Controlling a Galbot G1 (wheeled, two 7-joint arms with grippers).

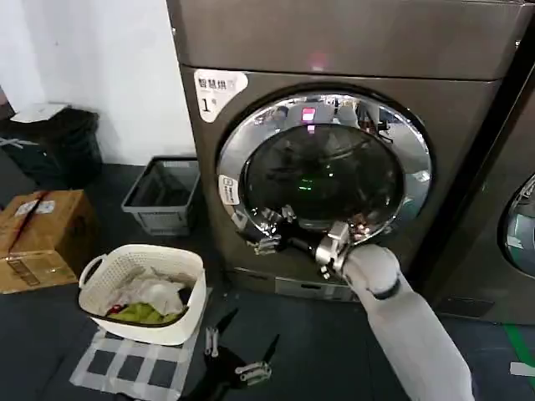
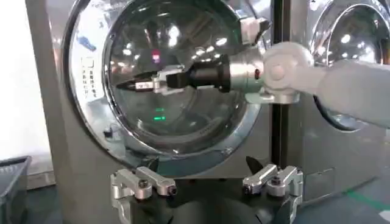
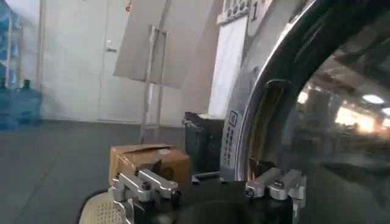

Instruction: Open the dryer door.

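Observation:
The dryer (image 1: 468,125), brown-grey with a white "1" sticker (image 1: 216,90), fills the middle of the head view. Its door (image 1: 326,167), a chrome rim around dark glass, lies flat against the front and looks closed. My right gripper (image 1: 266,231) reaches in from the lower right and stands open at the rim's lower left edge, by a dark recess (image 3: 271,115) in the rim. From the left wrist view that same gripper (image 2: 137,84) crosses in front of the glass (image 2: 183,36). My left gripper (image 1: 249,332) hangs low before the machine, open and empty, its fingers (image 2: 143,182) spread wide.
A white laundry basket (image 1: 180,322) with clothes stands on a checked mat (image 1: 134,368) at the left front. Behind it are a grey crate (image 1: 163,194), a cardboard box (image 1: 42,238) and a black bin (image 1: 58,142). A neighbouring machine (image 1: 518,225) adjoins on the right.

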